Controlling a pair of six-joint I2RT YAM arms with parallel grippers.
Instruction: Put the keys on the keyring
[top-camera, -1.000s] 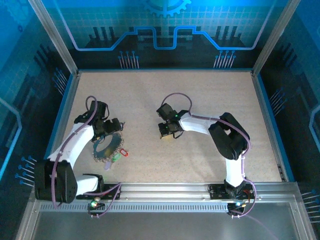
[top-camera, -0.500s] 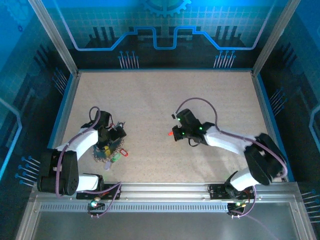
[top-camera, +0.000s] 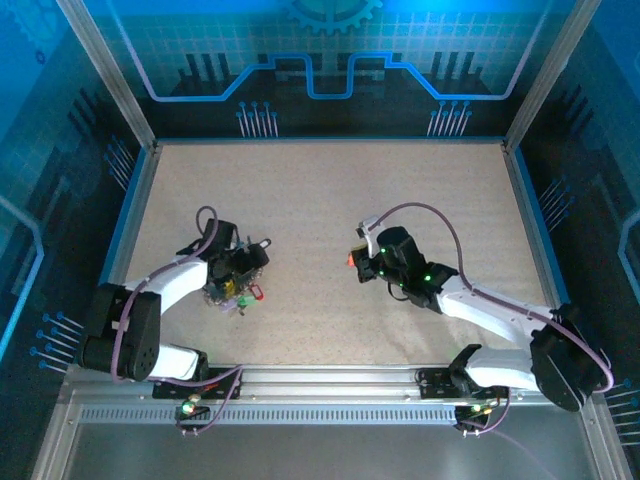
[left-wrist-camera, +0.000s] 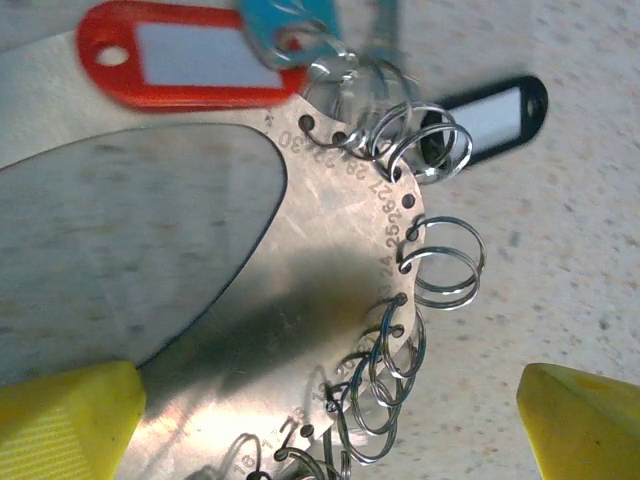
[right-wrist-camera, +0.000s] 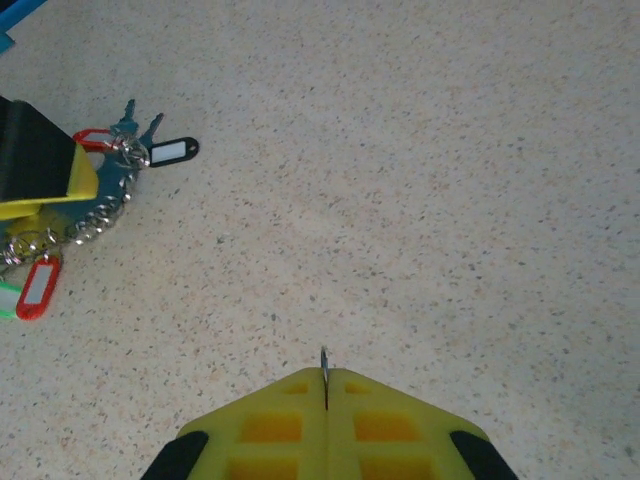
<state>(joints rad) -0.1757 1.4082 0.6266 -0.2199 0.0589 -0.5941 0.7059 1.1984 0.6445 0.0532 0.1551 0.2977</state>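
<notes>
My left gripper (left-wrist-camera: 325, 420) spread wide over the keyring (left-wrist-camera: 300, 300), empty, right gripper (right-wrist-camera: 325, 385) pinching a key (right-wrist-camera: 324, 358), edge-on at wrist, red from above

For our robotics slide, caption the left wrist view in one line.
Open left gripper hangs over the keyring, split rings through its numbered rim, a red tag and a black tag alongside.

Upper left, a red tag (left-wrist-camera: 180, 65) with a white label; upper right, a black tag (left-wrist-camera: 490, 115), label white. The keyring (left-wrist-camera: 300, 330) is dull silver with stamped numbers. The fingers (left-wrist-camera: 60, 425) are yellow, the worktop (left-wrist-camera: 560, 250) beige with dark speckles.
</notes>
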